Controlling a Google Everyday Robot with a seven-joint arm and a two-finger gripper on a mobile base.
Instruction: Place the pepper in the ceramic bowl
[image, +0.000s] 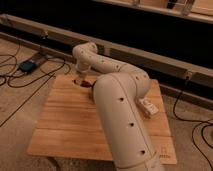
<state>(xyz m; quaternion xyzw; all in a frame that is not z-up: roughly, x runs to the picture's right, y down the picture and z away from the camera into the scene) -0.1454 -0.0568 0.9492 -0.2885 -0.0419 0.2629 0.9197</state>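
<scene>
My pincer holds the pepper (87, 83) above the wooden surface, how firmly I cannot tell, and a shallow hold could drop it short of the ceramic bowl, which I cannot see.
</scene>
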